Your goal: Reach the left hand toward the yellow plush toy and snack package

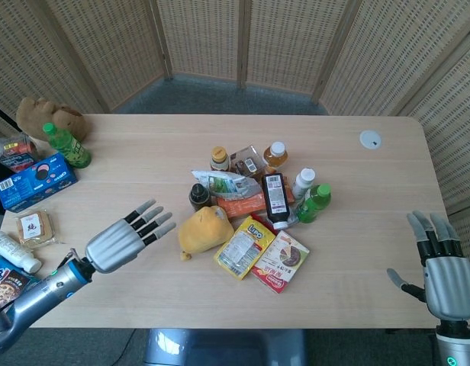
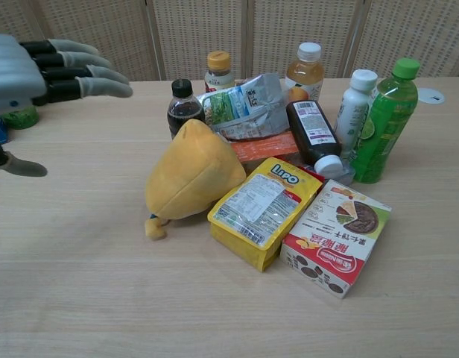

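- It looks like a staged test room, not a home or a shop.
- A plain wooden table [image 1: 143,297] stands alone.
- Woven folding screens [image 1: 204,38] close it in on three sides.
- The grey floor [image 1: 220,95] is like carpet.

Our left hand [image 1: 119,242] has a ribbed silver shell. Its fingers [image 1: 152,221] are black with grey tips. Our right hand [image 1: 442,268] matches, on a dark wrist lit green.
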Tool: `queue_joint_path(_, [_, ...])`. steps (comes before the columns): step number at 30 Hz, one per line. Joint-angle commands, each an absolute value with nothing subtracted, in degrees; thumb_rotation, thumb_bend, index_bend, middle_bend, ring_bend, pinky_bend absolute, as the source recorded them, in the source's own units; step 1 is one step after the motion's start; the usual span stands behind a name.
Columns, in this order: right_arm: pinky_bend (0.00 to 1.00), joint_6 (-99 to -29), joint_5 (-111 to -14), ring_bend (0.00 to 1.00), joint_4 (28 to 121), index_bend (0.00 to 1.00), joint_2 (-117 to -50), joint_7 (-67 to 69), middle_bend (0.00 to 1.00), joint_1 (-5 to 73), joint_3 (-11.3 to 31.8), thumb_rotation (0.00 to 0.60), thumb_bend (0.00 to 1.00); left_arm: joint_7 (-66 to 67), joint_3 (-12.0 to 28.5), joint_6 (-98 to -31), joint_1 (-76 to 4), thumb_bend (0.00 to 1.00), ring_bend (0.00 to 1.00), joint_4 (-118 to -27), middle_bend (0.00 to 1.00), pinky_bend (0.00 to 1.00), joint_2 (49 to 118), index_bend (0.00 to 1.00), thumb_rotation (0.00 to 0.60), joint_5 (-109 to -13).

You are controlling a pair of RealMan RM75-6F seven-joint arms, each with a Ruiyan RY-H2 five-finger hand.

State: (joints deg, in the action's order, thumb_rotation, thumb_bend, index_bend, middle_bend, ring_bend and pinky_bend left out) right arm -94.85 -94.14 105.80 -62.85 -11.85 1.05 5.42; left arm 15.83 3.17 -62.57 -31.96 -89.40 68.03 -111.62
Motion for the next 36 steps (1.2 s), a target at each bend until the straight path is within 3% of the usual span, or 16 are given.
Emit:
queue_joint_path(1, [0.00, -94.71, -93.82, 0.00, 105.84, 0.00, -62.72, -11.60, 0.00, 1.04, 5.47, 0.600, 0.00, 18.89, 4.20, -58.82, -35.31, 0.00, 0.00, -88.03, 0.00, 0.00, 70.69, 0.00, 0.600, -111.48])
queue_joint_path(13, [0.00, -94.66, -92.74, 0.00, 106.72, 0.00, -61.67, -9.99, 0.00, 0.89, 5.88, 0.600, 0.00, 28.82, 7.86, -46.84, -42.14, 0.00, 0.00, -84.91, 0.00, 0.00, 79.82, 0.00, 0.600, -101.04])
queue_joint_path(21, [0.00, -94.06, -92.33, 0.00, 106.57, 0.00, -61.74, -10.34, 0.00, 1.06, 5.84, 0.600, 0.00, 34.67, 9.74, -43.58, -45.86, 0.00, 0.00, -80.37, 0.00, 0.00, 87.83, 0.00, 0.600, -94.97])
queue_joint_path(27, [0.00, -94.56, -93.11, 0.00, 107.00, 0.00, -61.29, -9.60, 0.00, 0.85, 5.65, 0.600, 0.00, 39.23, 8.86, -42.49, -47.03, 0.00, 0.00, -76.35, 0.00, 0.00, 93.20, 0.00, 0.600, -91.08])
queue_joint_path(29, [0.00, -95.10, -93.42, 0.00, 107.07, 0.00, -61.08, -9.32, 0.00, 0.69, 5.75, 0.600, 0.00, 39.27, 7.77, -43.88, -47.15, 0.00, 0.00, -74.88, 0.00, 0.10, 94.77, 0.02, 0.600, -91.93])
queue_joint_path(31, [0.00, -95.62, -93.85, 0.00, 107.18, 0.00, -60.88, -8.93, 0.00, 0.53, 5.79, 0.600, 0.00, 39.08, 6.80, -45.46, -47.23, 0.00, 0.15, -73.48, 0.07, 0.37, 96.15, 0.18, 0.600, -92.90])
queue_joint_path(33, [0.00, -96.04, -94.27, 0.00, 107.23, 0.00, -60.74, -8.71, 0.00, 0.40, 5.79, 0.600, 0.00, 38.35, 5.97, -47.43, -47.19, 0.00, 0.46, -72.32, 0.35, 0.62, 97.26, 0.47, 0.600, -94.17])
queue_joint_path(34, [0.00, -96.25, -94.58, 0.00, 107.24, 0.00, -60.70, -8.56, 0.00, 0.34, 5.74, 0.600, 0.00, 37.42, 5.51, -48.88, -47.17, 0.00, 0.63, -71.67, 0.55, 0.75, 97.88, 0.66, 0.600, -95.05])
queue_joint_path(35, [0.00, -96.38, -94.80, 0.00, 107.26, 0.00, -60.68, -8.38, 0.00, 0.30, 5.69, 0.600, 0.00, 36.71, 5.12, -49.87, -47.16, 0.00, 0.77, -71.19, 0.70, 0.86, 98.20, 0.80, 0.600, -95.72])
queue_joint_path(36, [0.00, -96.42, -95.00, 0.00, 107.26, 0.00, -60.67, -8.18, 0.00, 0.29, 5.63, 0.600, 0.00, 35.94, 4.78, -50.82, -47.17, 0.00, 0.85, -70.87, 0.79, 0.92, 98.42, 0.88, 0.600, -96.34])
